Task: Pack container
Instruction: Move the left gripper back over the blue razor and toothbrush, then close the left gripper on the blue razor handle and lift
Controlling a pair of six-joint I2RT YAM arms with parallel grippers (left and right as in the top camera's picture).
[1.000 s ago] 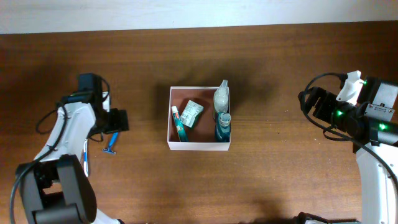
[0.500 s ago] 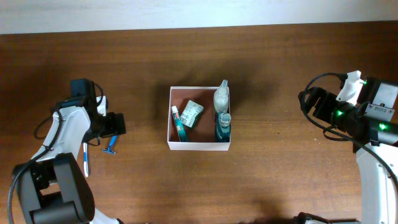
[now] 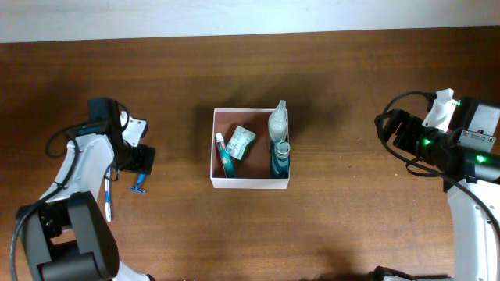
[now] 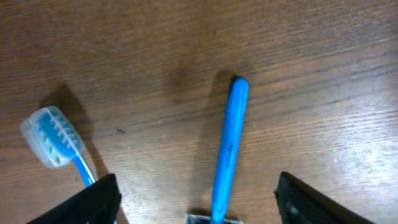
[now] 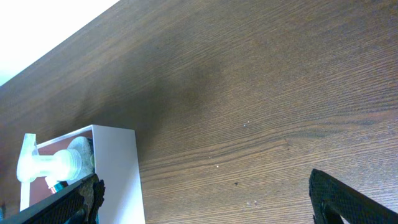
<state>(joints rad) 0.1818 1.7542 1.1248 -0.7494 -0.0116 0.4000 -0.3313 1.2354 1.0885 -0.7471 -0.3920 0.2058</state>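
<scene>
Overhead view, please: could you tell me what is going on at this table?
Two robot arms are packing toiletries into a square white box with a reddish-brown floor. It already holds a toothpaste tube, a pale green packet, a clear spray bottle and a teal bottle. The left tool hangs open over a blue plastic razor lying on the wooden table beside a blue capped toothbrush; neither is gripped. The right tool sits open, well right of the box.
</scene>
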